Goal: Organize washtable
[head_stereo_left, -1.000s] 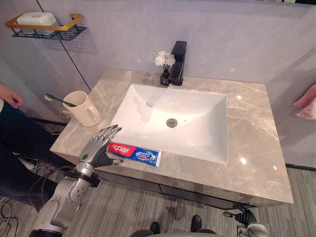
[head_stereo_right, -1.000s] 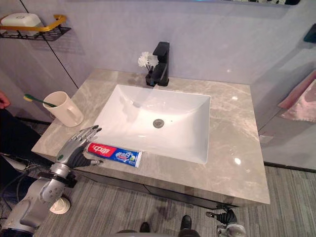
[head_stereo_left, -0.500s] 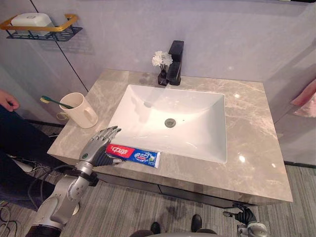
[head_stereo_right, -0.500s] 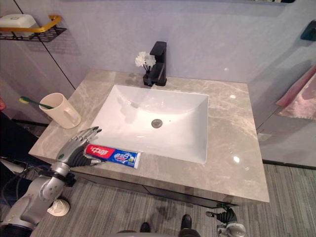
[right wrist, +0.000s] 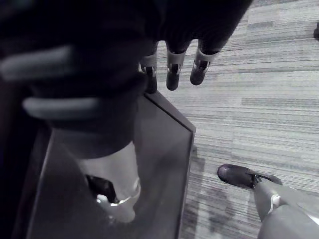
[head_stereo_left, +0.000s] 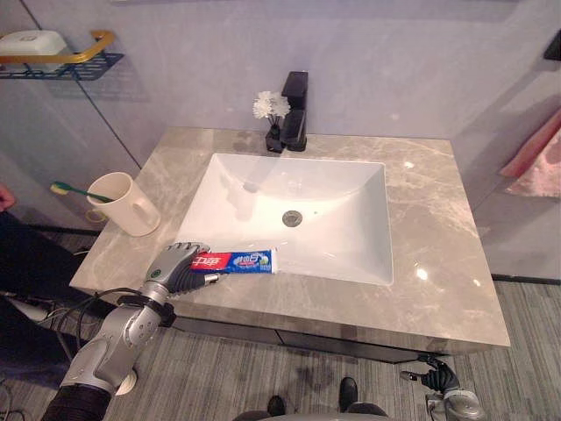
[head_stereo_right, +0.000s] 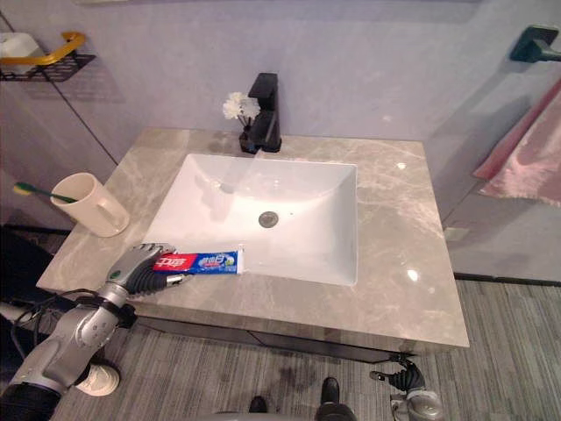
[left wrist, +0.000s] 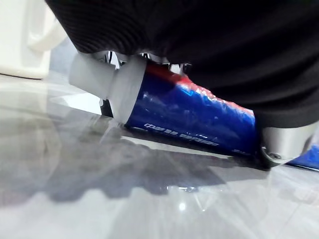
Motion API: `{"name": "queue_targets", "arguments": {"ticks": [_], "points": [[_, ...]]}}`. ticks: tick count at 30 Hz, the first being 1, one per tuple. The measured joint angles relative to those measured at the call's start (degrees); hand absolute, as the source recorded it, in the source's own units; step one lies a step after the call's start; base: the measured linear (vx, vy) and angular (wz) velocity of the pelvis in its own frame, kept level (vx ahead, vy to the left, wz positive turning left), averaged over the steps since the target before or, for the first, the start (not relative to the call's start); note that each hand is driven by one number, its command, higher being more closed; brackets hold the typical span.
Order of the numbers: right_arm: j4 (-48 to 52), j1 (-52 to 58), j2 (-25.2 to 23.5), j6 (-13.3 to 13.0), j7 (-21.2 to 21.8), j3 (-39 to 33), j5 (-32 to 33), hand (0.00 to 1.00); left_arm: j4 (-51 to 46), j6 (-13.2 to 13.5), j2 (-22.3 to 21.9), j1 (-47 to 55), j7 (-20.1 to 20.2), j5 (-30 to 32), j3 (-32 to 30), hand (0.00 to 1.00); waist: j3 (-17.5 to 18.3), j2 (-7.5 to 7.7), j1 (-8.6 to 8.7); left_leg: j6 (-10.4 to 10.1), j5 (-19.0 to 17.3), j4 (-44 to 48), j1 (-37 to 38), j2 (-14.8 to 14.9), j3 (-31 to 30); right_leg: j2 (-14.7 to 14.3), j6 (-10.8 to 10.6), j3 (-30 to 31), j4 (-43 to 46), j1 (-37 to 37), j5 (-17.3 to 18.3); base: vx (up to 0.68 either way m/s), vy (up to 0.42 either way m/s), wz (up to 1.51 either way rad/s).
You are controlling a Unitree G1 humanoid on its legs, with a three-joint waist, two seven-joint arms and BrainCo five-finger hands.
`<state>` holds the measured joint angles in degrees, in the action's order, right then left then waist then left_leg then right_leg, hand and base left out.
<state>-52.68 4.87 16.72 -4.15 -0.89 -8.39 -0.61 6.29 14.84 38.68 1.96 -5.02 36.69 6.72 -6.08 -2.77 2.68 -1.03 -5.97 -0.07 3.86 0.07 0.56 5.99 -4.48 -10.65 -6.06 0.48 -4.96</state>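
One tube being clamped at the basin's front edge

Down on the front strip of the marble countertop [head_stereo_left: 438,263]: the left hand [head_stereo_left: 175,267] still closing round the red cap end of the toothpaste tube [head_stereo_left: 238,260], fingers curled over it. Blue-and-white tail poking out to the right, along the front rim of the white basin [head_stereo_left: 351,219]. From the wrist: white cap [left wrist: 97,82] clear of the marble, tube tilted. Can't tell whether the tail touches the counter. Over by the left edge, a cream mug [head_stereo_left: 125,204] with a green toothbrush [head_stereo_left: 70,189] in it, well apart from the tube. At the back, a black faucet [head_stereo_left: 296,123], with white flowers [head_stereo_left: 270,105] in a little dark vase [head_stereo_left: 273,140] just beside it. Low on the right, off the counter, the right hand [right wrist: 173,74] hanging over the floor, fingers loose, holding nothing.
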Motion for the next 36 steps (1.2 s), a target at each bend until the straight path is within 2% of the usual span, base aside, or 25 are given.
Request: {"name": "queue_targets", "arguments": {"ticks": [4, 13, 18, 21, 25, 31, 36], "points": [[0.00, 0.09, -0.10, 0.01, -0.06, -0.35, 0.15, 0.00, -0.11, -0.06, -0.94, -0.47, 0.00, -0.02, 0.53, 1.00, 0.00, -0.01, 0.20, -0.04, -0.04, 0.00, 0.19, -0.01, 0.43, 0.00, -0.01, 0.04, 0.00, 0.00, 0.00, 0.01, -0.003, -0.05], [0.00, 0.78, -2.54, 0.01, -0.87, -9.52, 3.72, 0.00, -5.69, -2.70, -8.71, 1.99, -1.55, -0.13, -0.73, 1.00, 0.04, -0.05, 0.05, 0.55, -0.45, 0.12, 0.60, -0.10, 1.08, 0.07, -0.30, 0.56, -0.01, 0.19, -0.19, -0.03, -0.006, -0.03], [0.07, 1.09, -2.94, 0.01, -3.80, -18.78, 6.97, 0.00, -11.49, -3.14, -17.18, 5.20, -1.59, -2.39, 0.03, 1.00, 0.04, -0.05, 0.05, 0.57, -0.46, 0.20, 0.60, -0.08, 1.12, 0.05, -0.32, 0.66, -0.01, 0.18, -0.22, -0.02, -0.011, -0.01], [0.77, 0.78, -2.88, 0.03, -5.65, -23.44, 8.07, 0.00, -13.46, -3.33, -19.95, 5.73, -2.81, -3.68, 0.10, 1.00, 0.09, -0.10, 0.04, 0.57, -0.46, 0.44, 0.48, -0.08, 1.21, 0.04, -0.34, 0.90, 0.01, 0.14, -0.30, -0.04, -0.021, -0.02], [10.00, 0.76, -2.88, 0.27, -9.61, -30.09, 8.19, 0.00, -18.47, -3.45, -24.37, 5.44, -4.86, -7.22, 1.77, 1.00, 0.13, -0.03, -0.20, 0.58, -0.46, 1.12, -0.39, -0.15, 1.90, 0.05, -0.25, 1.69, 0.04, -0.67, -0.88, -0.05, -0.017, -0.07], [29.26, -0.67, -2.01, 0.67, -15.27, -34.34, 5.41, 0.00, -19.77, -3.42, -26.48, 3.52, -5.39, -9.08, 4.48, 1.00, 0.44, 0.42, 0.05, 0.80, -0.77, 2.51, -0.80, -0.08, 2.73, -0.10, -0.02, 2.72, 0.08, -0.84, -1.42, -0.06, -0.021, -0.08], [47.46, -2.19, 2.11, 0.20, -18.91, -35.85, 1.14, 0.00, -21.79, -3.41, -26.78, 3.19, -5.78, -9.10, 4.16, 1.00, 1.29, 1.05, 0.06, 0.77, -0.80, 3.01, -1.18, -0.07, 2.82, -0.23, -0.01, 2.73, 0.06, -0.99, -1.44, -0.05, -0.020, -0.01]]}}
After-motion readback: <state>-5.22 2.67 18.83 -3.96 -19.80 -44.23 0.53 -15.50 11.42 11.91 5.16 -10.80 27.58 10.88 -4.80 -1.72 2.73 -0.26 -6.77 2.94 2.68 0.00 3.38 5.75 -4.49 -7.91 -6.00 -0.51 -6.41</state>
